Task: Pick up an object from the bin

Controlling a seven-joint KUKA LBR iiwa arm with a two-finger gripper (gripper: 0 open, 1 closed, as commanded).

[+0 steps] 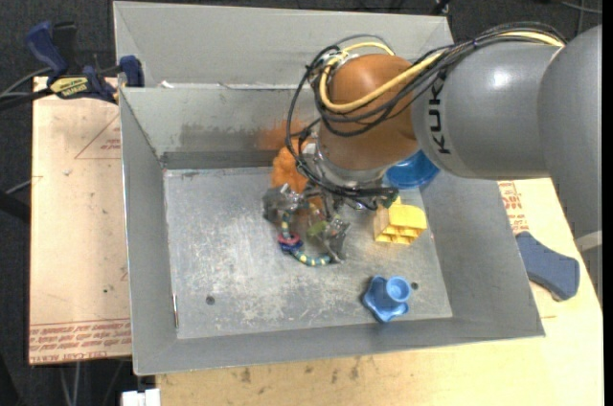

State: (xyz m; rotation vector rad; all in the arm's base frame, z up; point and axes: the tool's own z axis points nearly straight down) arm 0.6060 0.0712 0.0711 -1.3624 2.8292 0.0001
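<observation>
Bin (220,270): grey metal, floor scuffed, largely bare on the camera's left.

Nearest the front wall, right of centre, a small blue plastic piece (386,296) lies on its own, well apart from the rest.

Further in, a yellow block (400,224) sits on the floor just right of the gripper.

Mid-bin, the gripper (311,220) is down low over a small heap of mixed bits (287,209). A string of coloured beads (314,257) curls out from the heap's front edge. How far the gripper is open cannot be told, as clutter and cables mask it. Nothing can be confirmed as held.

Behind the heap, an orange object (283,169) lies near the back wall. A blue round item (416,172) shows partly from under the arm's orange wrist cover (369,112).
</observation>
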